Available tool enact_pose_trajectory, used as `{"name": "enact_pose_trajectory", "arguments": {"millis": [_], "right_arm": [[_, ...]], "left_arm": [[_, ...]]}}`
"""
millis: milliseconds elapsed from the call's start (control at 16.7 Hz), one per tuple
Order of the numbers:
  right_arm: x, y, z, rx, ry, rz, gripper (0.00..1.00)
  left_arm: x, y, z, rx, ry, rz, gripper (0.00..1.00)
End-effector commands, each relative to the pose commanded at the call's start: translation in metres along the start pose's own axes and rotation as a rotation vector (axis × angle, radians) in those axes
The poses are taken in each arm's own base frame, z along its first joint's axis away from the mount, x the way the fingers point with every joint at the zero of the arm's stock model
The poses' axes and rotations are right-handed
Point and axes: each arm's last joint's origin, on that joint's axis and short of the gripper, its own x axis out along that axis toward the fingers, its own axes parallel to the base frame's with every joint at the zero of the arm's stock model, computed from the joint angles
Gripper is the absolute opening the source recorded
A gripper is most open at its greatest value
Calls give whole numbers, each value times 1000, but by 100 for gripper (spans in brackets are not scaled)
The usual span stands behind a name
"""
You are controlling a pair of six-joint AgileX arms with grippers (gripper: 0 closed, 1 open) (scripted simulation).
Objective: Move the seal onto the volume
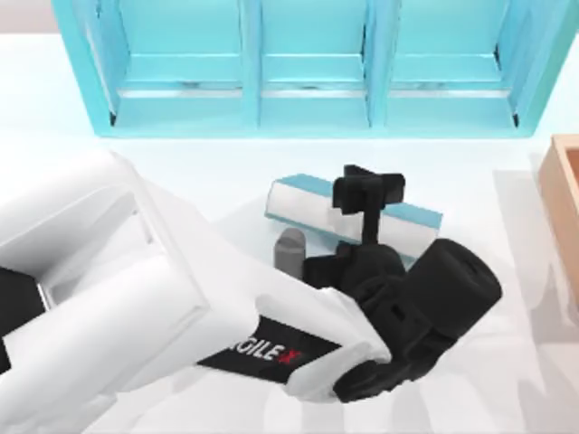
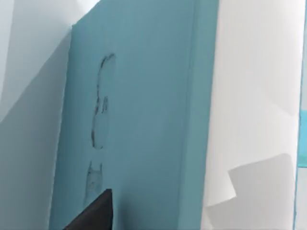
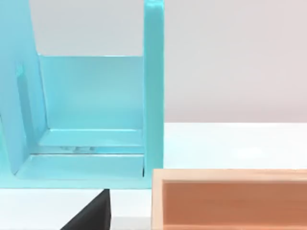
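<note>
The volume (image 1: 303, 204) is a teal book with a white page edge, lying slanted at the table's middle. My left arm reaches in from the left, and its black left gripper (image 1: 367, 192) hangs over the book's middle, open, with nothing seen between its two prongs. In the left wrist view the book's teal cover (image 2: 144, 120) is very near, with one black fingertip (image 2: 91, 214) at the picture's edge. The seal is hidden. My right gripper (image 3: 88, 213) is parked off to the right, facing the shelf.
A big teal shelf unit (image 1: 308, 63) (image 3: 96, 120) spans the back of the table. An orange-brown wooden box (image 1: 563, 199) (image 3: 230, 199) sits at the right edge. A small grey upright part of my left arm shows against the book's near side.
</note>
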Motion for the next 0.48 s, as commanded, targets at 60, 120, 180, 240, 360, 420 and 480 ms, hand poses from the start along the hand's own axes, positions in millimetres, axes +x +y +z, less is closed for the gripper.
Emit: {"name": "enact_pose_trajectory", "arguments": {"millis": [60,120,180,240,360,420,480], "right_arm": [[0,0,0,0,0,0,100],[0,0,0,0,0,0,100],[0,0,0,0,0,0,100],[0,0,0,0,0,0,100],[0,0,0,0,0,0,100],[0,0,0,0,0,0,100],[0,0,0,0,0,0,100]], "left_arm": [[0,0,0,0,0,0,100],[-2,1,-1,-2,1,2,100],[-6,3,-2,-4,2,5,100],[-10,5,-4,-6,2,11,100],[-23,13,-7,-12,0,25,100],[-31,17,-7,-12,-3,33,100],[-40,21,-8,-11,-7,41,100]]}}
